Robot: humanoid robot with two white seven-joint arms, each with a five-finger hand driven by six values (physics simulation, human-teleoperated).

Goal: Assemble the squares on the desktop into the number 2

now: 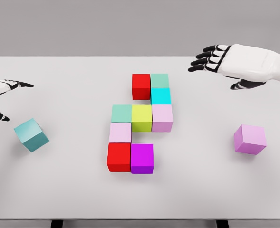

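Fingers (204, 57) of right hand (235, 64) spread and extended, dark-tipped, gripping nothing; hand hovering over far right of white table (59, 190), palm down, pointing left. Left hand (2, 97) only partly in view at left edge, index finger extended right, thumb lower, open and empty.

Cube count: 11 total. 9 assembled at table centre, 2 loose.

Assembled group, far to near:
- Far row, 2 cubes: red cube (141, 86) on left, touching mint-green cube (159, 80) on right.
- Next, 1 cube: cyan cube (160, 96), directly near side of mint-green one, touching it.
- Middle row, 3 cubes: second mint-green cube (121, 113) left, yellow-green cube (141, 118) centre, pale pink cube (162, 118) right, all side by side.
- Next, 1 cube: second pale pink cube (120, 132), under left end of middle row.
- Near row, 2 cubes: second red cube (119, 157) left, magenta cube (142, 158) right, touching.

Loose, 2 cubes:
- Teal cube (31, 135), near left, rotated off grid, just near side of left hand, not touched, well apart from group.
- Lilac cube (250, 139), right side, slightly rotated, well apart from group and from right hand.

By colour: 2 red, 2 mint-green, 2 pale pink, 1 each cyan, yellow-green, magenta, teal, lilac.
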